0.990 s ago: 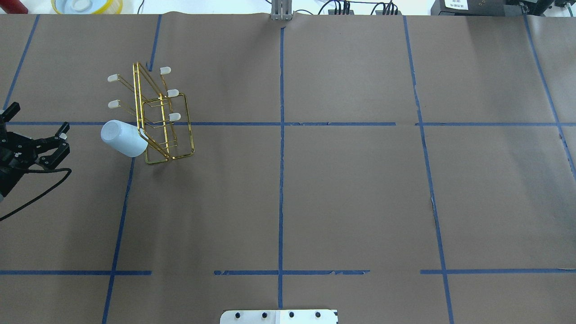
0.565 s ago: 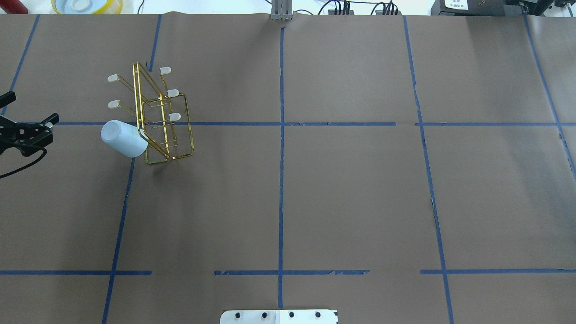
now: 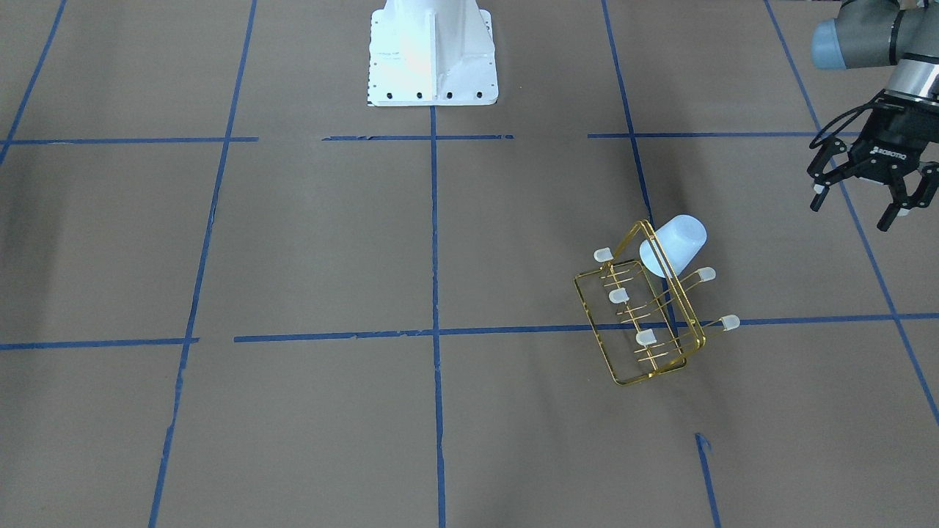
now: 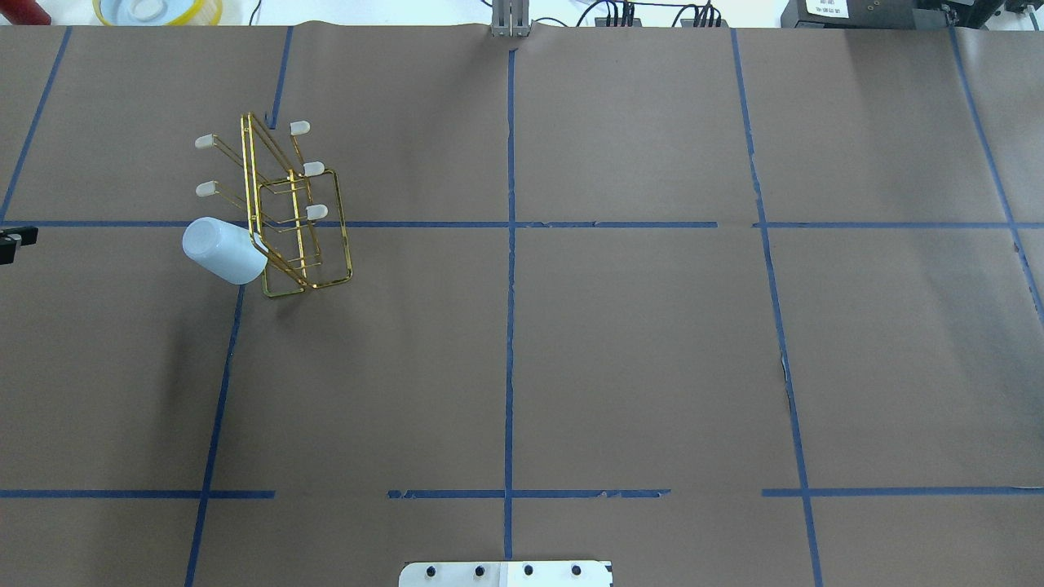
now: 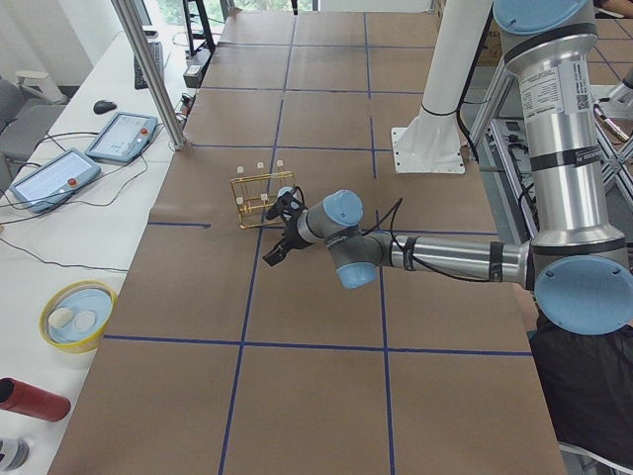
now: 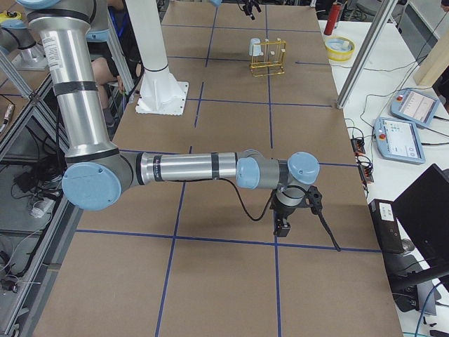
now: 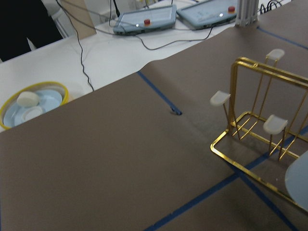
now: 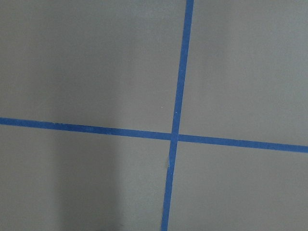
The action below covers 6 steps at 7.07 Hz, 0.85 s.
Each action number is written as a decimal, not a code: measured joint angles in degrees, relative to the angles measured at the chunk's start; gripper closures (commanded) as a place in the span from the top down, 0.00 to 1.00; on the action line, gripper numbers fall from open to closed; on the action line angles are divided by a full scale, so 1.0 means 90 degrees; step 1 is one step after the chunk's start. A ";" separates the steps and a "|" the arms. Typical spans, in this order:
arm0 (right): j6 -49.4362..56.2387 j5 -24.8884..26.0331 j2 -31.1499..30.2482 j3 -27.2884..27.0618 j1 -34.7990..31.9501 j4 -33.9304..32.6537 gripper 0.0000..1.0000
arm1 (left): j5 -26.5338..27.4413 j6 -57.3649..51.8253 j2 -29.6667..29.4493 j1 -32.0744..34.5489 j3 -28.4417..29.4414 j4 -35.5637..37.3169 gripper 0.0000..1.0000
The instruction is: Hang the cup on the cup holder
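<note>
On the brown paper-covered table with blue tape lines (image 4: 620, 350), the gold wire cup holder with whitish-capped prongs (image 4: 294, 214) stood upright. The small pale blue-white plastic cup (image 4: 222, 251) hung tilted at its end, mouth against the frame, apparently seated on a prong hidden inside it. The hanging therefore looked done. The left gripper (image 3: 855, 209) hovered empty with jaws spread, well apart from the cup holder, and the right gripper (image 6: 283, 226) was open.

Brown paper-covered table (image 4: 636, 342) gridded with blue tape (image 4: 509, 326) — white bench (image 5: 89, 237) beside
</note>
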State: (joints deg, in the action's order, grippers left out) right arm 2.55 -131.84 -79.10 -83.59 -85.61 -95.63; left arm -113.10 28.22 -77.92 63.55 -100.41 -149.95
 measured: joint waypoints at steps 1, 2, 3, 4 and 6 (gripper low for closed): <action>0.0000 0.0000 0.0000 0.0000 0.0000 0.0000 1.00 | -0.0627 -0.0011 -0.0037 0.0321 0.0055 0.0860 1.00; 0.0000 0.0000 0.0000 0.0000 0.0000 0.0000 1.00 | -0.1157 -0.0025 -0.0051 0.0565 0.0074 0.1699 1.00; -0.0002 0.0000 0.0000 -0.0001 0.0000 0.0000 1.00 | -0.1542 -0.0182 -0.0070 0.0828 0.0079 0.2480 1.00; -0.0004 0.0000 0.0000 -0.0003 0.0000 0.0000 1.00 | -0.1746 -0.0657 -0.0159 0.1148 0.0081 0.3265 1.00; -0.0001 0.0000 0.0000 -0.0002 0.0000 0.0000 1.00 | -0.1833 -0.2197 -0.0533 0.1867 0.0095 0.4875 1.00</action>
State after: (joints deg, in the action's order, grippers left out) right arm 2.54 -131.84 -79.10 -83.60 -85.61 -95.62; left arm -129.60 8.44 -82.71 80.36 -99.56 -106.08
